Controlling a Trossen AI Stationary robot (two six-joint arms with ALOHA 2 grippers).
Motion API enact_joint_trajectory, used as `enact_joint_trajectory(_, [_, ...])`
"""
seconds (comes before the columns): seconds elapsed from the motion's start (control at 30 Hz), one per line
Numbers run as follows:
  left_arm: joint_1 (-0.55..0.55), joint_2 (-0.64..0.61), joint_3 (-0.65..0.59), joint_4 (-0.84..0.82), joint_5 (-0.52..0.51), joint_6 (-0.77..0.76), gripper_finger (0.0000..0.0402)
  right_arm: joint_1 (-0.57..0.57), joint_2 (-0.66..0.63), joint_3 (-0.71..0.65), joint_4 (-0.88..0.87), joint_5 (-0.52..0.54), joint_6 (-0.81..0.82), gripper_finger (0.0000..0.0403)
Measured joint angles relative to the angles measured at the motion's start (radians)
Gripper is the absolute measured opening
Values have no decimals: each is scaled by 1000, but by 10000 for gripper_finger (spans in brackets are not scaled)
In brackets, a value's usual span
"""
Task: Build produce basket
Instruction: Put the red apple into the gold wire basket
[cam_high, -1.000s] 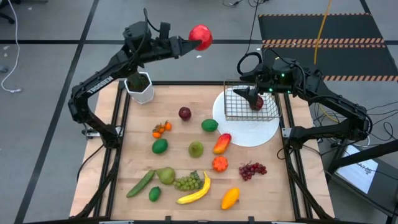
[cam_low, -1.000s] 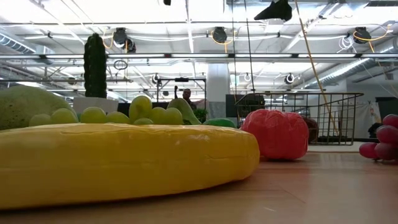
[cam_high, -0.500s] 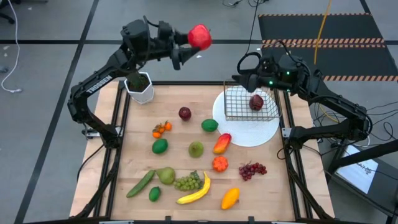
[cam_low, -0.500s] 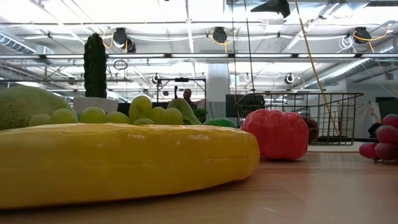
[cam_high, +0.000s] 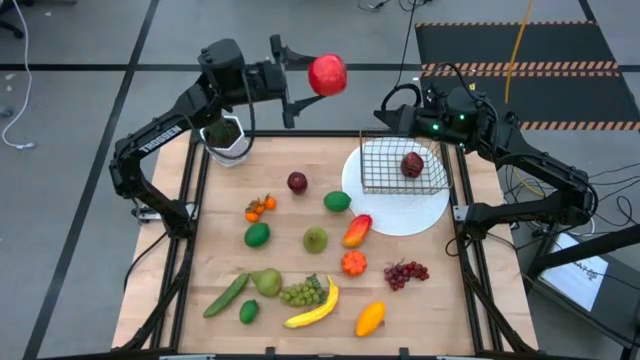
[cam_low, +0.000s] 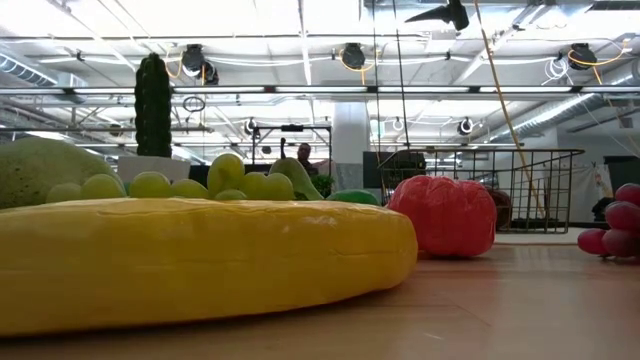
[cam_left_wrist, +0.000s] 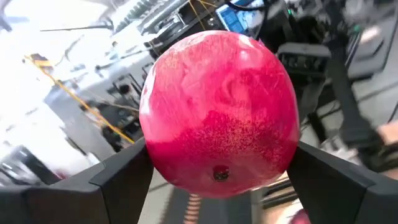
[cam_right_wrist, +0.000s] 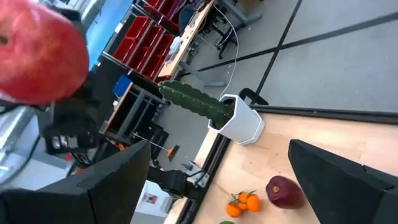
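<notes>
White round plate (cam_high: 400, 215) seen right of centre in high view, on wooden table (cam_high: 290, 150). White hexagonal pot (cam_high: 230, 150) with green cactus (cam_right_wrist: 194, 99) placed at table's upper-left corner. Black mat with orange striped edges (cam_high: 520, 70) laid on grey floor, upper right. Ceiling lamps (cam_low: 352, 55) seen along top of low view.

Basket (cam_high: 402, 168): square wire mesh, upright, sitting on the far right part of the desk. One dark red apple (cam_high: 412, 164) inside it. Bright red apple (cam_high: 327, 75) is clamped in the left end effector (cam_high: 300, 80), held up in the air past the desk's far edge. Remaining produce loose on desk: banana (cam_high: 314, 308), green grapes (cam_high: 301, 293), purple grapes (cam_high: 405, 272), mango (cam_high: 370, 318), cucumber (cam_high: 226, 296).
</notes>
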Motion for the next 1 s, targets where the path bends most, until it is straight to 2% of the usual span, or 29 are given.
enact_joint_trajectory(0.17, [-39,0,0,0,-60,101,335,3,0,0,0,0,64,375])
enact_joint_trajectory(0.3, [-75,0,0,0,-65,167,335,22,0,0,1,1,95,375])
enact_joint_trajectory(0.5, [-136,0,0,6,-65,165,335,57,0,0,32,26,93,375])
enact_joint_trajectory(0.63, [-171,0,0,6,-65,60,335,69,0,0,34,78,77,375])
enact_joint_trajectory(1.0, [-214,0,0,6,-65,-378,335,68,-5,0,34,88,-5,375])
